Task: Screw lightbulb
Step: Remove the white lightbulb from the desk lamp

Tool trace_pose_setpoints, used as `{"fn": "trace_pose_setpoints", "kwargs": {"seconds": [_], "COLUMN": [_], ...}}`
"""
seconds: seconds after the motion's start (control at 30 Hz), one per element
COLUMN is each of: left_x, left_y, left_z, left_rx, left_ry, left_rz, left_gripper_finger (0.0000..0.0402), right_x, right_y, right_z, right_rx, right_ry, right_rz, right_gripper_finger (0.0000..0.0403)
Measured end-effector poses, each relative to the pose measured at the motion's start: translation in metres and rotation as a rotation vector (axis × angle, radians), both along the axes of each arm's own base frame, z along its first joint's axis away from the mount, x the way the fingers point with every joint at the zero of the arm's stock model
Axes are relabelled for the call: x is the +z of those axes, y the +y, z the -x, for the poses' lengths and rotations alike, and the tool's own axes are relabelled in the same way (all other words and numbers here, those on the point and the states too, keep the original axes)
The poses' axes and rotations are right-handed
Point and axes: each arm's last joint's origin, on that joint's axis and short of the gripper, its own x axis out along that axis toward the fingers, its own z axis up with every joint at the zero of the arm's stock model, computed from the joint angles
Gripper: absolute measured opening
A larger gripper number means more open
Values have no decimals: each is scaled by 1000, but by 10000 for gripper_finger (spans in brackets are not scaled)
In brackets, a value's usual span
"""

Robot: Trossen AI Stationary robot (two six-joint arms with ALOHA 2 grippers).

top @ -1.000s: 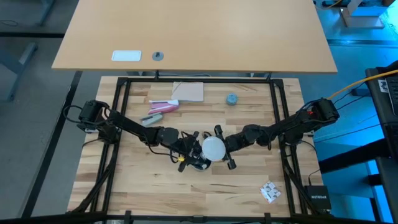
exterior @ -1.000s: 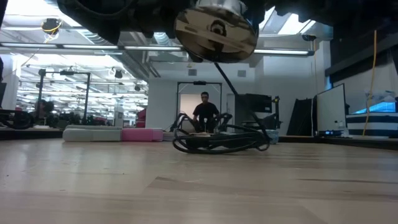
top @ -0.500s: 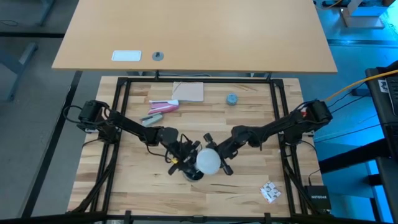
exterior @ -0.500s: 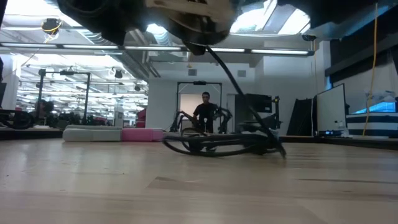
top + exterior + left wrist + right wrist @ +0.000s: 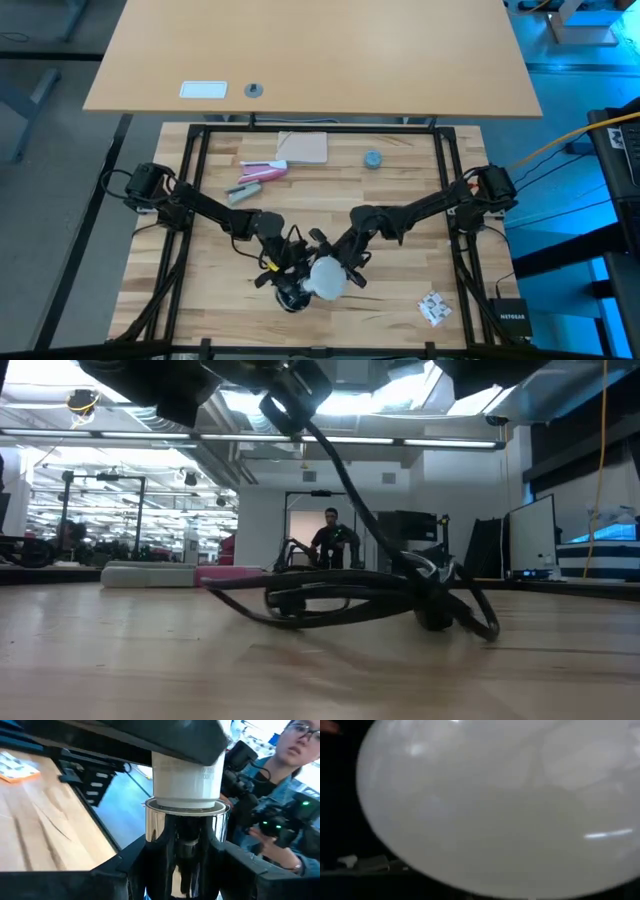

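Note:
The white frosted lightbulb [image 5: 326, 279] is above the near middle of the table, and its globe fills the right wrist view [image 5: 495, 805]. Its neck [image 5: 187, 775] stands in the mouth of the round silvery socket [image 5: 185, 827]. My left gripper [image 5: 288, 280] is shut on the socket. My right gripper [image 5: 338, 266] comes from the right and is shut on the bulb's globe. The socket's black cord [image 5: 350, 595] hangs down to a coil on the table. My left gripper pinches the socket's silvery wall [image 5: 152, 832] between its two fingers [image 5: 125, 870], one on each side. The socket is lifted clear of the table, with the bulb's neck in its mouth and its cord hanging below. My right gripper holds the bulb's globe [image 5: 330, 272] between its two fingers, coming from the table's right and far side. The globe hides the contact in the wrist view. The bulb is clear of the table.
A tan pad [image 5: 303, 147], pink and grey items [image 5: 262, 170] and a small blue-grey cap [image 5: 372, 159] lie at the far side. A white crumpled piece [image 5: 433, 308] lies near right. Black frame rails [image 5: 448, 180] border the table. A person [image 5: 280, 795] is beyond it.
Both grippers have gone together toward the table's near edge and a little left, carrying the bulb and socket. The cord's coil has been dragged along the table toward the near edge and has spread out.

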Motion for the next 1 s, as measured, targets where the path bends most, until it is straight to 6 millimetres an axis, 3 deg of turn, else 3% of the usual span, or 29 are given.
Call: {"fn": "trace_pose_setpoints", "kwargs": {"seconds": [0.37, 0.67, 0.83, 1.0], "left_x": [-1, -1, 0, 0], "left_y": [0, 3, 3, 5], "left_z": [1, 0, 0, -1], "left_rx": [-21, -5, -6, 6], "left_ry": [-3, -26, -30, -32], "left_rz": [-7, -24, -23, -25], "left_gripper_finger": [176, 176, 176, 176], "right_x": [-3, -4, -3, 0], "right_y": [1, -8, -16, -28], "right_z": [1, 1, 3, 9], "right_rx": [29, 71, 152, 93], "right_ry": [38, 360, 450, 533], "right_rz": [13, -234, -250, -235], "right_gripper_finger": [143, 144, 144, 144]}}
